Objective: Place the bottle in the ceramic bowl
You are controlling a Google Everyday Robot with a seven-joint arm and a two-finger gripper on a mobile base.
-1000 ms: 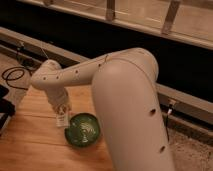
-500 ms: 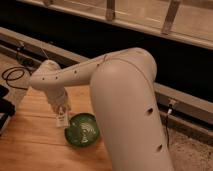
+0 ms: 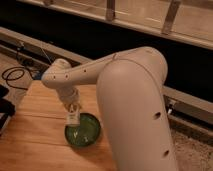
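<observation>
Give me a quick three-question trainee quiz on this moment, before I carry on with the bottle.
1. True or false: the bottle lies flat on the wooden table.
2. What are the gripper fingers shut on? A) the ceramic bowl B) the bottle C) a black cable
3. Fill in: the bottle hangs over the upper-left rim of the ____.

Key:
1. False; it hangs from the gripper above the table.
2. B
3. ceramic bowl

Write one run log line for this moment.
gripper: shut on bottle | bottle: above ceramic bowl left rim | release: not yet
</observation>
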